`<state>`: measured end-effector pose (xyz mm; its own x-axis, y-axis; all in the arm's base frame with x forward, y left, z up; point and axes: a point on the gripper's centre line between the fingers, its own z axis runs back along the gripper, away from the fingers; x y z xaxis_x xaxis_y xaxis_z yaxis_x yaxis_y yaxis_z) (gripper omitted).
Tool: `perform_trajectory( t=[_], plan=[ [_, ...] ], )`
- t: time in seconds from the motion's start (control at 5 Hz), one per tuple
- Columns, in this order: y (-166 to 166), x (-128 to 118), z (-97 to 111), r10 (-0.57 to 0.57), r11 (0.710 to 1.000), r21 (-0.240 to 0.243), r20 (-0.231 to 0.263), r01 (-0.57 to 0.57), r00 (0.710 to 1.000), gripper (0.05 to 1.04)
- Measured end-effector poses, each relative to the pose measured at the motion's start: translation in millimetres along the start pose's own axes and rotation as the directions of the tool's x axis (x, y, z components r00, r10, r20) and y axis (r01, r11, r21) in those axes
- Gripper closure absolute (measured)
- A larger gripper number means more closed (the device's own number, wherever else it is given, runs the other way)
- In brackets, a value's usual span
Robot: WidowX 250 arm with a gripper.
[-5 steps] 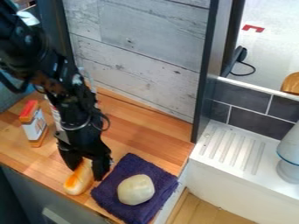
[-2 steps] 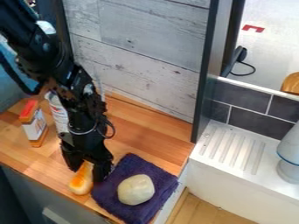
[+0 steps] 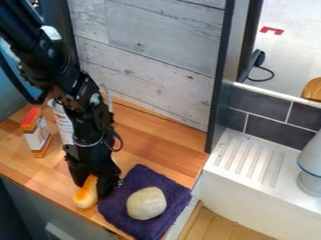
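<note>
A bread roll (image 3: 86, 193) is held on a wooden counter (image 3: 145, 141) by a black gripper (image 3: 93, 187).
The roll, its near end exposed at the gripper's seven o'clock, is flanked closely by both fingers. A pale rounded object (image 3: 146, 203) is cradled by a purple cloth (image 3: 118, 204) at four; a box (image 3: 37, 136) is placed at ten.

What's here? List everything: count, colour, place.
Long roll: one, golden, under hand
Cloth: one, purple, beside roll
Round lump: one, cream, on cloth
Box: one, orange-white, counter's left
Can: one, white, behind arm
Counter: one, brown, left
Wall: one, pale, behind counter
Ridged ledge: one, white, right
Tiles: several, grey, right
Vessel: one, white, right
Cable: one, black, upper right
Unclear item: one, tan, right edge
Arm: one, black, upper left
Hand: one, black, at roll
</note>
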<state>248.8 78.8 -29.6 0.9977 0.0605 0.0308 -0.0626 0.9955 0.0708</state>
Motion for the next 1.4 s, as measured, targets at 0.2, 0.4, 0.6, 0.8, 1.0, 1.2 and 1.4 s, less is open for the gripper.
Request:
perform_trajectory(
  t=[0.2, 0.4, 0.6, 0.8, 1.0, 1.2, 1.4],
  plan=[
    [2, -6, 9, -0.004, 1.0, -0.002, -0.008, 0.004, 1.0, 0.338],
    [6, 11, 59, 0.016, 1.0, -0.003, 0.085, -0.016, 0.996, 0.346],
    [-5, 39, 89, -0.054, 0.998, -0.014, 0.134, 0.056, 0.989, 0.346],
    [-22, 67, 94, -0.188, 0.981, -0.015, 0.128, 0.191, 0.974, 0.346],
    [-35, 88, 82, -0.378, 0.925, -0.002, 0.084, 0.38, 0.922, 0.346],
    [-33, 100, 67, -0.532, 0.847, 0.018, 0.034, 0.531, 0.846, 0.346],
    [-27, 104, 58, -0.623, 0.781, 0.041, -0.006, 0.623, 0.782, 0.346]
  ],
)
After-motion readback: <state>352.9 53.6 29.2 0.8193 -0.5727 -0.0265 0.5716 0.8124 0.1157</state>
